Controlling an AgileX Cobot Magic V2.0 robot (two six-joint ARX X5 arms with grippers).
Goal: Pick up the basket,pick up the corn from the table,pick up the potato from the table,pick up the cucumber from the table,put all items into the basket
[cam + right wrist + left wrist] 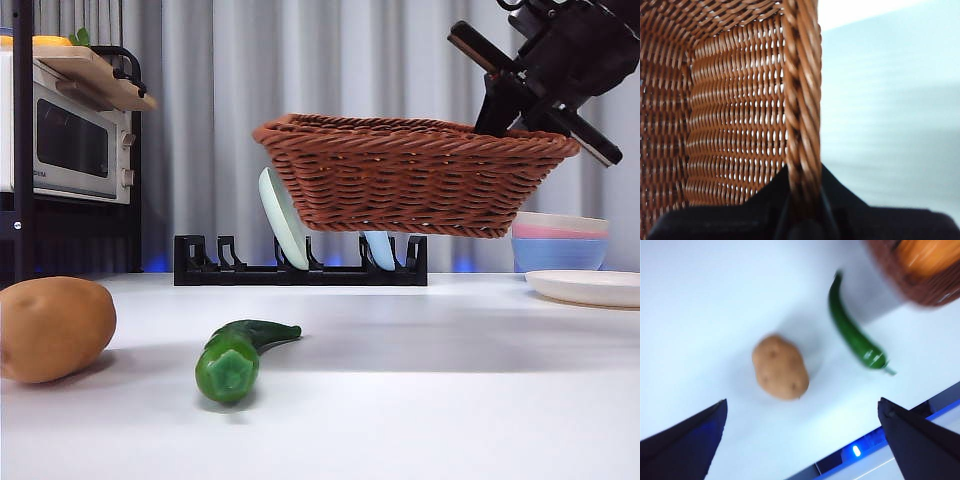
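1. At nine o'clock on the table, the potato lies beneath the wide-open left gripper
2. Beside it, the cucumber
3. Toward two o'clock, the right gripper clamps the lifted basket, corn inside

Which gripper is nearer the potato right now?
Left. The left gripper hangs open over the potato lying on the table. The right gripper is off to the side, shut on the raised basket's rim.
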